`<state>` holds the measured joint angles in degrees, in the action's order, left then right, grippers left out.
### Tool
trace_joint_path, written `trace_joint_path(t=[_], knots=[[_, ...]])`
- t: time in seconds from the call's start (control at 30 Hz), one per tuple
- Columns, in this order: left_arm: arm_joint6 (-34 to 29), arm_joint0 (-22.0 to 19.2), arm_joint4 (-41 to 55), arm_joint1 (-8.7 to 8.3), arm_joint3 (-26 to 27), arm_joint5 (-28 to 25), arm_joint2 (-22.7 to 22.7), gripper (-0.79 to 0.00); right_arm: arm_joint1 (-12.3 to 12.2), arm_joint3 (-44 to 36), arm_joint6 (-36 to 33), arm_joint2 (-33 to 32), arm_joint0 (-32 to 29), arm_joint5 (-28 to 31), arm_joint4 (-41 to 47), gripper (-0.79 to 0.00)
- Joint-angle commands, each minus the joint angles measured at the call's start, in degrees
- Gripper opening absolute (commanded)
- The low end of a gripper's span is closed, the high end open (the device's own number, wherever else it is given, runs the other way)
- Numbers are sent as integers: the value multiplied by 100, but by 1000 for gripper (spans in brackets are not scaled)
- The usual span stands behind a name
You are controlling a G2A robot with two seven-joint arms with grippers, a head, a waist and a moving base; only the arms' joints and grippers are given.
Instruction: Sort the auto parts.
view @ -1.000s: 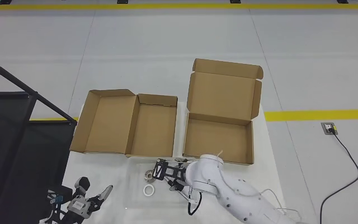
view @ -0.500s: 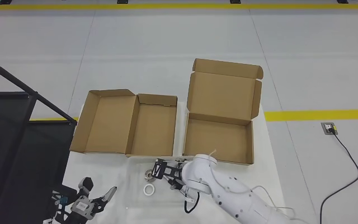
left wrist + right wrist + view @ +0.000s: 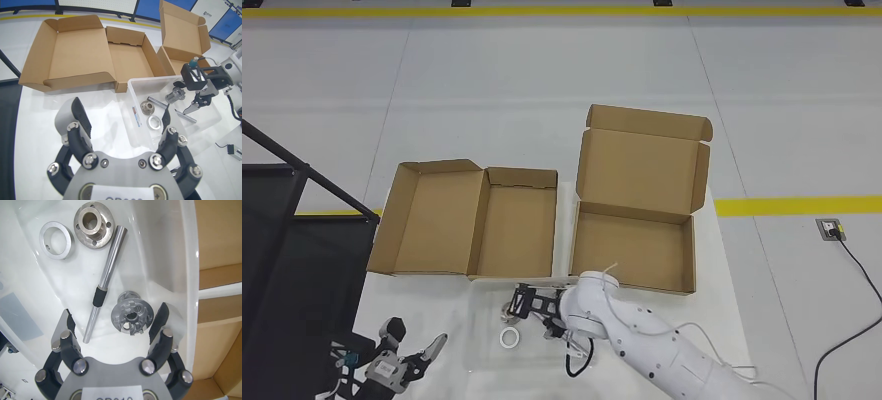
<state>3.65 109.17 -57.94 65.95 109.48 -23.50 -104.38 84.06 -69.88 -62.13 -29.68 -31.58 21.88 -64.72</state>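
Right gripper (image 3: 116, 311) spread wide, empty, over a toothed hub (image 3: 132, 317) in the clear tub (image 3: 189, 256); rod (image 3: 109, 266), flange (image 3: 93, 226) and ring (image 3: 54, 240) lie nearby; left gripper (image 3: 121, 106) wide open, empty, above the white table (image 3: 442, 310); left box (image 3: 512, 225) and right box (image 3: 632, 245) open behind the tub; grey floor (image 3: 542, 80), yellow line (image 3: 802, 206).

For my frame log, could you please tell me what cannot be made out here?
Top view: the right gripper hides the toothed hub.
Left wrist view: a left gripper finger crosses the rod; the right gripper blocks part of the right box.
Right wrist view: the edge cuts off the left box and right box.
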Motion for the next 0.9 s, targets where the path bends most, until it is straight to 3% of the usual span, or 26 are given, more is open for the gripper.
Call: trace_joint_path(t=[0.0, 0.1, 0.13, 0.2, 0.27, 0.47, 0.53, 0.6, 0.73, 0.87], knots=[[-2, -3, -1, 2, -2, -3, -1, 0, 45, 105, -6, 28, 34, 32, 39, 0], [-11, -10, 3, 5, -13, -17, 6, 0, 103, 241, 12, 51, 77, 60, 71, 0], [-16, -17, -2, 6, -16, -8, 7, 0, 118, 291, 19, 50, 92, 74, 82, -37], [-23, -26, -18, 8, -19, -8, 13, 0, 145, 369, 34, 43, 115, 97, 101, -166], [-22, -32, -23, 10, -23, -8, 17, 0, 167, 420, 48, 41, 125, 111, 100, -363], [-25, -40, -42, 17, -17, -16, 35, 0, 205, 463, 80, -4, 108, -4, -10, -486], [-26, -42, -47, 19, -14, -11, 42, 0, 200, 406, 101, -33, 73, -26, -63, -588], [-28, -46, -52, 22, -10, -4, 51, 0, 180, 278, 108, -81, 10, -77, -142, -776], [-39, -58, -91, 27, 2, 8, 80, 0, 72, -238, 58, -233, -237, -81, -348, -785], [-61, -74, -127, 31, 8, 23, 112, 0, -141, -1241, -88, -531, -694, 93, -596, -785]])
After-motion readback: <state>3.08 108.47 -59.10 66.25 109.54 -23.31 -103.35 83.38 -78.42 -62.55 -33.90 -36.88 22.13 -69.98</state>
